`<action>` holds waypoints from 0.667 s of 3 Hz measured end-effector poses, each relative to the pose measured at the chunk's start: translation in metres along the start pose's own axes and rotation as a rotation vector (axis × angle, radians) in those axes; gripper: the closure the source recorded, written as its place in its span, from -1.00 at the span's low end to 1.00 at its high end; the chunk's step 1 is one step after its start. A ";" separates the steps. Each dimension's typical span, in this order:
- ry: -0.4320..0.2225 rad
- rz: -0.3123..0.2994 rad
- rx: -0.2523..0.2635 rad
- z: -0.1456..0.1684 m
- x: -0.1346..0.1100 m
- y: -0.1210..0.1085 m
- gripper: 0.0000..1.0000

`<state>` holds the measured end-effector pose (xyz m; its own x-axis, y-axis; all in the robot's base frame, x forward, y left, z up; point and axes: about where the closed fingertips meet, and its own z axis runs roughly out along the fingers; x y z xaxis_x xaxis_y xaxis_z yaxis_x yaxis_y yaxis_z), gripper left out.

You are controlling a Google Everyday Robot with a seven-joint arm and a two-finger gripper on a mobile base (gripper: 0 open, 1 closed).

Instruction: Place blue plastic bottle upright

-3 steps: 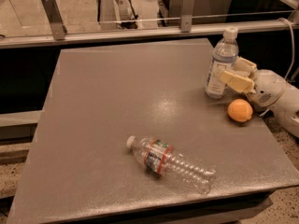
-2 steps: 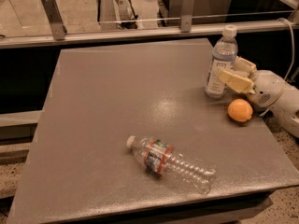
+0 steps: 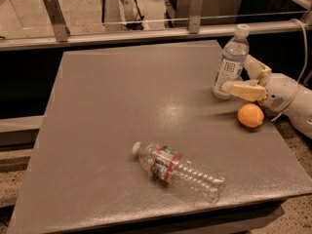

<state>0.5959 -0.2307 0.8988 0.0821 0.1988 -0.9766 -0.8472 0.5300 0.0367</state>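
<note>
At about two o'clock on the grey surface [image 3: 107,111], close to its far right corner, the blue plastic bottle [image 3: 228,67] stands upright, white cap on top and its white label with a dark square mark facing the camera. The gripper [image 3: 236,72] reaches in from three o'clock on a white arm [image 3: 288,95]. Its cream-coloured fingers [image 3: 241,89] are spread apart, one in front of the bottle's base and the other behind its right side, so the bottle's lower part sits between them. Just at four o'clock from the bottle, an orange [image 3: 251,115] rests on the surface under the arm, close to the fingers but not between them. Well apart, toward six o'clock, a clear ribbed bottle [image 3: 178,170] with a red and green label lies on its side, its white cap pointing to about ten o'clock. A metal rail [image 3: 146,33] runs along the far edge at twelve o'clock.
</note>
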 end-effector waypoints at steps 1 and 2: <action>0.027 -0.004 0.004 -0.003 -0.001 0.000 -1.00; 0.059 -0.025 0.011 -0.009 -0.013 -0.002 -1.00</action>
<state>0.5923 -0.2416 0.9097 0.0715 0.1362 -0.9881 -0.8396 0.5431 0.0141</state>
